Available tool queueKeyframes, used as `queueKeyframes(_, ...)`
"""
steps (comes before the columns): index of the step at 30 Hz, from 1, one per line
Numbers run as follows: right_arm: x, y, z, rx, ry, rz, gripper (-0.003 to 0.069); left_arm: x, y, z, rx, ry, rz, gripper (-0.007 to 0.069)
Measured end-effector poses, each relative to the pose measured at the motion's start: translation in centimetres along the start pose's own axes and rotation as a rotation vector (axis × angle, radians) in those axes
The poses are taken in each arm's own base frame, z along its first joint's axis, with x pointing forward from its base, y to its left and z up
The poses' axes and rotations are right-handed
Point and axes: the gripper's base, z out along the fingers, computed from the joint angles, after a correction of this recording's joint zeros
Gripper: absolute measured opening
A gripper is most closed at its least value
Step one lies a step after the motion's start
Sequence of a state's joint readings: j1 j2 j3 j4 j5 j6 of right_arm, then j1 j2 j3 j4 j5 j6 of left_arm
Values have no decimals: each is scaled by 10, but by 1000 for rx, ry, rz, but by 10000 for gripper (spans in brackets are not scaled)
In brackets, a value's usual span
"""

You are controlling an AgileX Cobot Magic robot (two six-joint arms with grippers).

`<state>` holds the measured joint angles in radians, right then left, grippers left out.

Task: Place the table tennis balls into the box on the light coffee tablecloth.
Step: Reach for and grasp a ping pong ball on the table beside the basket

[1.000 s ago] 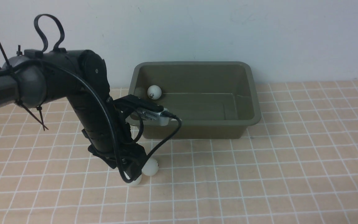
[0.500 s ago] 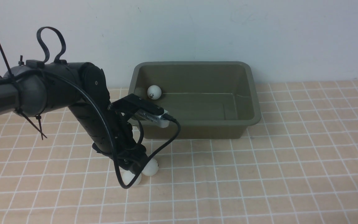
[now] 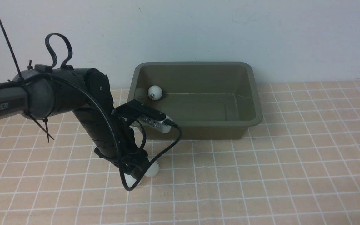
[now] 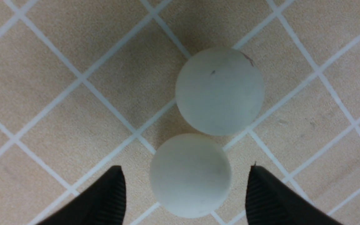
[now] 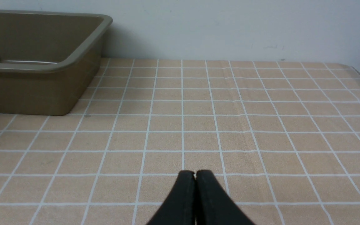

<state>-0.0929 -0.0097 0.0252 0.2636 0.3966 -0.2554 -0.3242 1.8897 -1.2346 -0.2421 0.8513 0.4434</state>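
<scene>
The left gripper hangs open low over the light coffee tablecloth, its black fingers flanking one table tennis ball without touching it. A second ball lies right against the first (apparently touching), near the left front corner of the box. A third ball sits inside the box, far left. The right gripper is closed and empty above the cloth.

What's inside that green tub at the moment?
One white ball sits in the far left corner of the box. The floor behind its near wall is hidden, partly by the wrist camera.
</scene>
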Motion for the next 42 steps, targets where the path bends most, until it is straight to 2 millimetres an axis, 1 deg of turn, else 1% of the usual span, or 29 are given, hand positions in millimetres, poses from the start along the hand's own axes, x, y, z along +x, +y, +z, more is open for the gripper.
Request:
queueKeyframes(12, 0, 0, 0, 0, 0, 0, -16, 1, 2, 14, 9, 28, -7, 428)
queueKeyframes(26, 0, 0, 0, 0, 0, 0, -16, -1, 3, 15, 6, 17, -9, 428)
queueKeyframes(30, 0, 0, 0, 0, 0, 0, -16, 0, 4, 23, 11, 36, -13, 427)
queueKeyframes(33, 0, 0, 0, 0, 0, 0, -16, 1, 4, 24, 13, 41, -13, 412)
queueKeyframes(38, 0, 0, 0, 0, 0, 0, -16, 1, 4, 24, 14, 42, -14, 323)
queueKeyframes(42, 0, 0, 0, 0, 0, 0, -16, 2, 4, 24, 20, 55, -14, 319)
